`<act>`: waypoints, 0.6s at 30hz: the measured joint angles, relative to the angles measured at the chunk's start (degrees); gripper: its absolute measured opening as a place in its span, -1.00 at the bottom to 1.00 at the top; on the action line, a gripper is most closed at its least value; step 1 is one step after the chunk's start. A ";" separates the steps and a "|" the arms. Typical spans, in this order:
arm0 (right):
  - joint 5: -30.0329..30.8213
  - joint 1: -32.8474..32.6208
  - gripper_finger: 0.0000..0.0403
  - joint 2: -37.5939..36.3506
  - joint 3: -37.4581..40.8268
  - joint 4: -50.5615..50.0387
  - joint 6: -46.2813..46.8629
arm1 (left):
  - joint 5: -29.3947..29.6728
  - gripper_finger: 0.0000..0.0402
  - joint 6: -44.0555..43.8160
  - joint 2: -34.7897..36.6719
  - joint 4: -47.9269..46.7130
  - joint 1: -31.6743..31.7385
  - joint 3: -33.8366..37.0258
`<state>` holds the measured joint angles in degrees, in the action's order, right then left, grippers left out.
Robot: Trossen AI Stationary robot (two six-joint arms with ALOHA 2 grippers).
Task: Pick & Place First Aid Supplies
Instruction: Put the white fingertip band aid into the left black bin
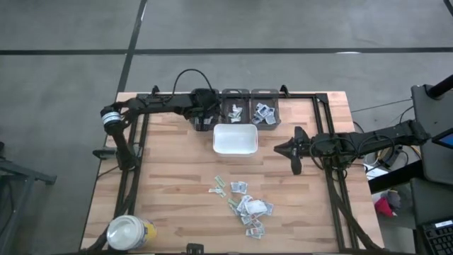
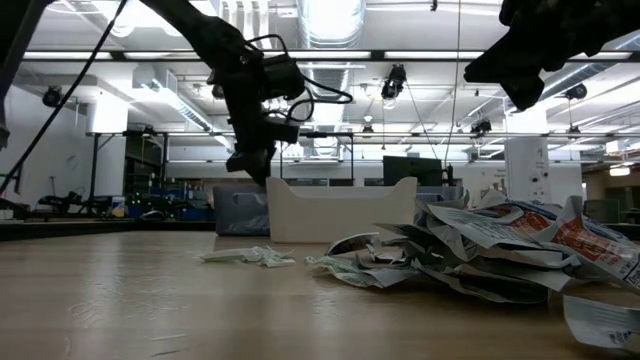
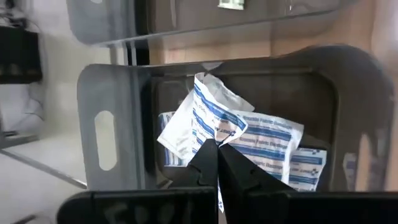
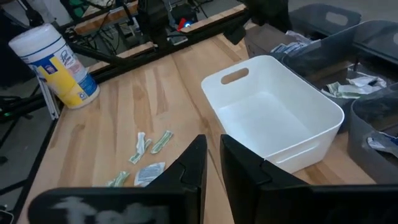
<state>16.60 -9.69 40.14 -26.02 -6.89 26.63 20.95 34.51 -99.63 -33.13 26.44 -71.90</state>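
Note:
The first aid supplies, small paper packets, lie in a loose pile (image 1: 248, 205) on the near middle of the table; the low view shows the pile (image 2: 480, 250) close up. My left gripper (image 1: 207, 120) is at the far side, over the leftmost grey bin (image 3: 112, 124), shut on a white packet with blue print (image 3: 208, 112). More blue-printed packets (image 3: 280, 146) lie in that bin. My right gripper (image 4: 211, 162) hangs above the table right of the white tray (image 1: 235, 139), its fingers a narrow gap apart with nothing between them. My left gripper pinches the blue-printed packet by one edge (image 3: 214, 135) between its two fingertips (image 3: 202, 158). The fingers slant down over the bin's opening. The crumpled packet sticks out past the fingertips above the packets in the bin; whether it touches them, I cannot tell.
Two more grey bins (image 1: 235, 110) (image 1: 265, 113) with packets stand at the far edge beside the first. A round yellow jar with a white lid (image 1: 129, 231) stands at the near left corner. A few loose packets (image 4: 149, 149) lie apart from the pile.

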 joint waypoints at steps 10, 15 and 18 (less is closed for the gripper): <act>0.00 0.00 -0.78 0.02 0.00 -0.09 0.00 | 1.64 -1.00 -0.16 -3.46 -2.99 1.81 -1.96; -0.02 0.00 -0.78 0.04 0.00 -0.09 0.00 | 1.06 -1.00 -0.65 -3.46 -2.97 2.08 -1.96; -0.02 0.00 -0.78 0.04 0.00 -0.09 0.00 | -0.25 -1.00 -0.75 -3.46 -3.06 2.12 -1.96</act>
<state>16.58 -9.69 40.18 -26.02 -6.98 26.63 20.70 33.75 -103.09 -36.19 28.56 -73.87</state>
